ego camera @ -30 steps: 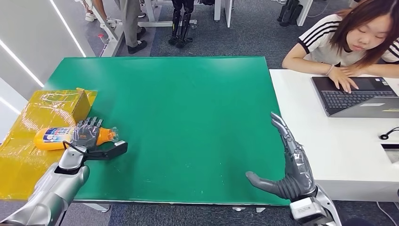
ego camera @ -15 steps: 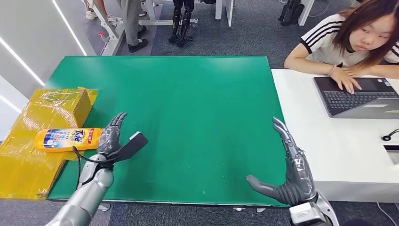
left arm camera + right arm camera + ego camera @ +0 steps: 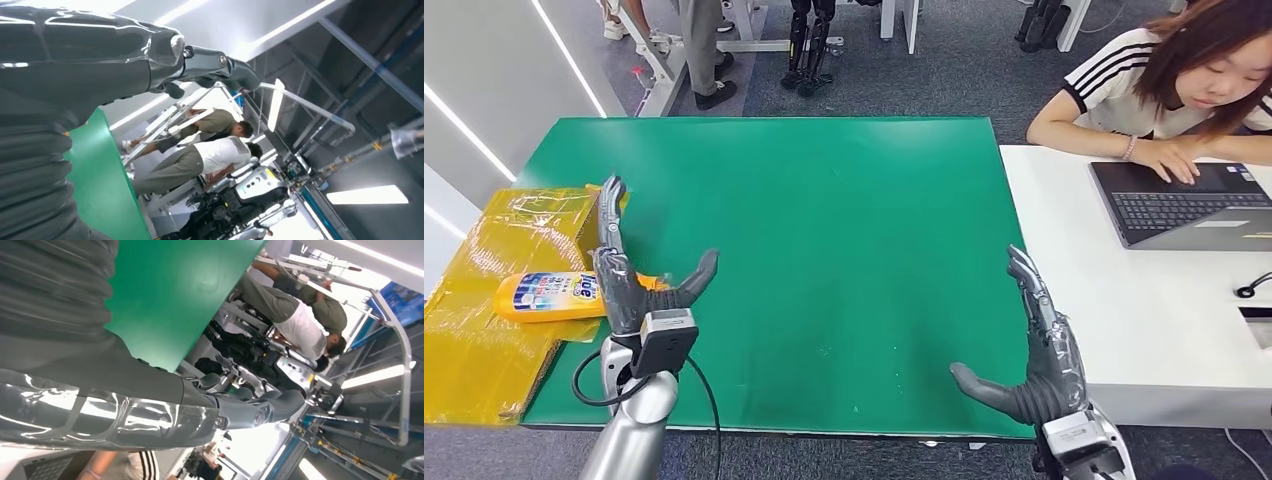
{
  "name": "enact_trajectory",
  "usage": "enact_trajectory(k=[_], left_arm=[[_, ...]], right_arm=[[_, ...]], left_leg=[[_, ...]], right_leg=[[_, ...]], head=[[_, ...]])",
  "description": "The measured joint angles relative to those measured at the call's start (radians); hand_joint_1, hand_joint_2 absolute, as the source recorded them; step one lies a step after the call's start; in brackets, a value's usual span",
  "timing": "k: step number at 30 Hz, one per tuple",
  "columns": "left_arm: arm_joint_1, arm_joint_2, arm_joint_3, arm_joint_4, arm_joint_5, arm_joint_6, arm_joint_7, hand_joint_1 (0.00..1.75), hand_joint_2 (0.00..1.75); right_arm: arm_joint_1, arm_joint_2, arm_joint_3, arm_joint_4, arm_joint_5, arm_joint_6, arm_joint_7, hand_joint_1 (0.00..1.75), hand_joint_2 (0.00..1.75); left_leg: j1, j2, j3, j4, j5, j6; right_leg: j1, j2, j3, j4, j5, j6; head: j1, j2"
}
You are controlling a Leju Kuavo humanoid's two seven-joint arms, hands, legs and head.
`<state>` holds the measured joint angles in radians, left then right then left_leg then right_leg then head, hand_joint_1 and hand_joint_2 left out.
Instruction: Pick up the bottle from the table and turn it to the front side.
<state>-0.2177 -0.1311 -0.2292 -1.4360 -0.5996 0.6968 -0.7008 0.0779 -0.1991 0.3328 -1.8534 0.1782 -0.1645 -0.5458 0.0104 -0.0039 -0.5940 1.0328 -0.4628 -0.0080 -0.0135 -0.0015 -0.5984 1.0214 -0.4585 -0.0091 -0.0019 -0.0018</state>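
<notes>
Bottle [image 3: 564, 296] is left lying label-up on the yellow box [image 3: 484, 330] at the table's [image 3: 824, 200] left edge. Left hand [image 3: 629, 275] has been lifted off it, fingers spread and empty, so turning looks done. Right hand [image 3: 1044, 360] is held open, empty, at the near right corner.

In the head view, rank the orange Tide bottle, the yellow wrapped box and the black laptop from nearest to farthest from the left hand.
1. Orange Tide bottle, lying directly behind the left hand.
2. Yellow wrapped box, under the bottle, at the table's left edge.
3. Black laptop, far right on the white table.
</notes>
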Motion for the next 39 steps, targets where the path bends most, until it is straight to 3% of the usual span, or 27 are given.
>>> enact_trajectory(k=[3,6,15,24,32,39], left_arm=[[0.005,0.004,-0.037,-0.024,0.139,-0.058,0.013,0.00,1.75],[0.006,0.020,-0.120,-0.033,0.347,-0.224,0.055,0.00,1.75],[0.006,0.028,-0.246,-0.049,0.542,-0.487,0.141,0.00,1.75],[0.027,0.015,-0.282,-0.050,0.533,-0.589,0.179,0.00,1.75],[0.029,0.007,-0.206,-0.055,0.476,-0.638,0.202,0.00,1.75],[0.035,0.006,-0.167,-0.055,0.474,-0.641,0.202,0.00,1.75]], right_arm=[[0.001,0.000,0.001,0.006,-0.029,-0.012,-0.007,0.00,1.75],[0.011,0.000,0.001,0.007,-0.071,-0.028,-0.019,0.00,1.75],[0.047,0.022,0.010,0.021,-0.096,-0.066,-0.039,0.00,1.75],[0.107,0.130,0.050,0.037,-0.079,-0.056,-0.007,0.00,1.75],[0.109,0.210,0.040,0.039,-0.022,0.023,0.020,0.00,1.75],[0.108,0.243,0.022,0.041,-0.010,0.054,0.029,0.00,1.75]], left_leg=[[0.000,-0.001,0.000,0.000,0.000,0.000],[0.000,-0.001,-0.001,0.000,0.000,0.000],[0.000,-0.001,-0.001,0.000,0.000,0.000],[0.000,0.000,-0.001,-0.001,-0.001,0.001],[0.000,0.000,-0.001,-0.001,-0.001,0.001],[0.000,0.000,-0.001,-0.001,-0.001,0.001]], right_leg=[[0.000,-0.001,0.000,0.000,0.000,0.000],[0.000,-0.002,0.000,0.000,0.000,0.000],[0.000,-0.001,-0.001,0.000,0.000,0.000],[0.000,0.000,-0.001,0.000,-0.001,-0.001],[0.000,0.000,-0.001,0.000,-0.001,-0.001],[0.000,0.000,-0.001,0.000,-0.001,-0.001]], head=[[0.000,0.000],[0.000,0.000],[0.000,0.000],[0.000,0.000],[0.000,0.000],[0.000,0.000]])
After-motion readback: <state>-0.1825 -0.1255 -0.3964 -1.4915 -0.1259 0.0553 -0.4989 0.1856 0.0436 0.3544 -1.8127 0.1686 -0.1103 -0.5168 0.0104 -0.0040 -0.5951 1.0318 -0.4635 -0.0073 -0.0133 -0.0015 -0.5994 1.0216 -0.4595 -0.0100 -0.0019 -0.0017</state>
